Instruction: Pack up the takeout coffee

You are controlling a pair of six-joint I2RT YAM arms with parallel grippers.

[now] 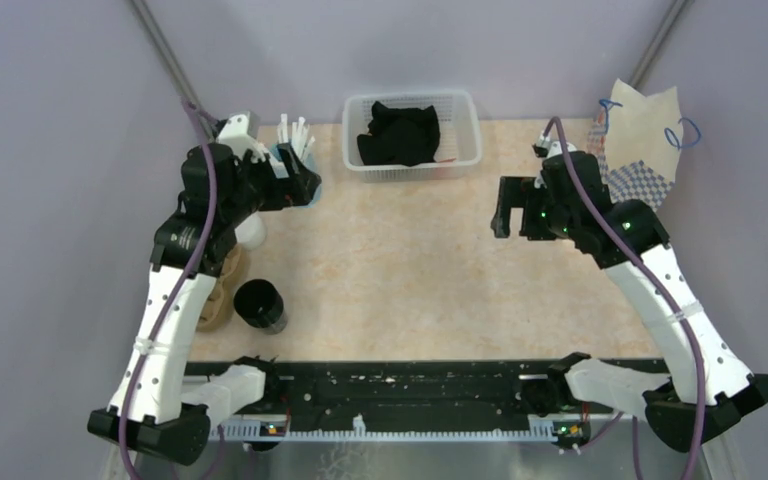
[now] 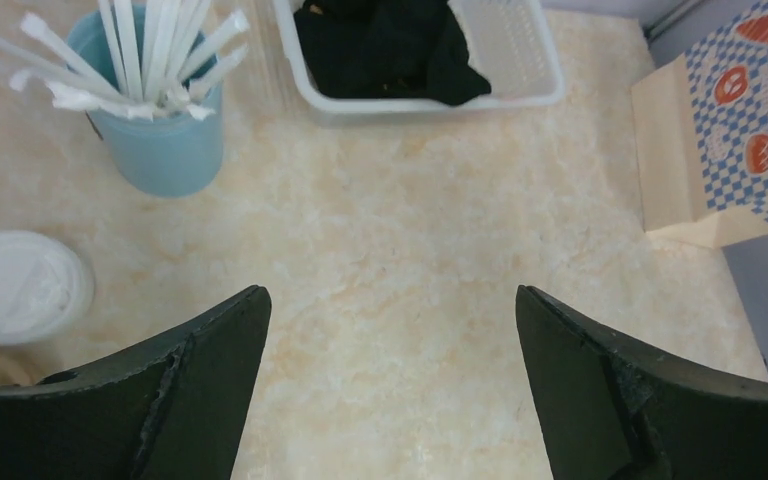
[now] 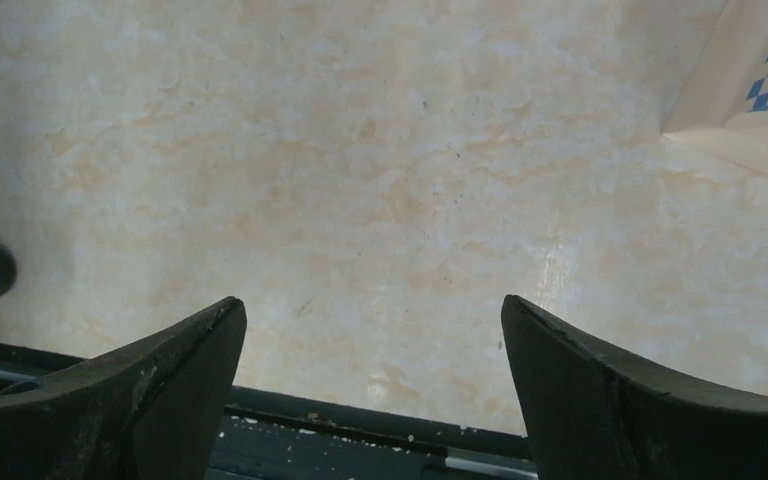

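Left claw point(image 2: 390, 296): spread wide, nothing between the fingers, hanging over bare tabletop point(image 2: 390, 200) at the back left. Right claw point(image 3: 372, 302): also spread and empty, over the right side, well apart from any cup.

Task item: a small pale paper cup with a white plastic lid point(image 2: 20, 285) stands upright just left of your left claw, near the blue tumbler of white straws point(image 2: 165, 130). Only this one pale cup is visible. The brown moulded-pulp carrier point(image 1: 222, 295) lies at the left edge, mostly hidden under the left arm, so its wells can't be read. The all-black cup point(image 1: 260, 306) stands just beside it. That one is part of the job too.

Handling, as I judge it:
- The paper wall is thin and will likely buckle under a hard squeeze, so close gently.
- I can't tell whether it is filled. Treat it as top-heavy and keep it upright.
- The lid is only pressed on and may pop, so don't lift by it.
- Take hold across the upper body, just under the lid rim, where the wall is probably stiffest.
- The carrier looks light and may skid when you seat the cup, so consider bracing it with the right claw.
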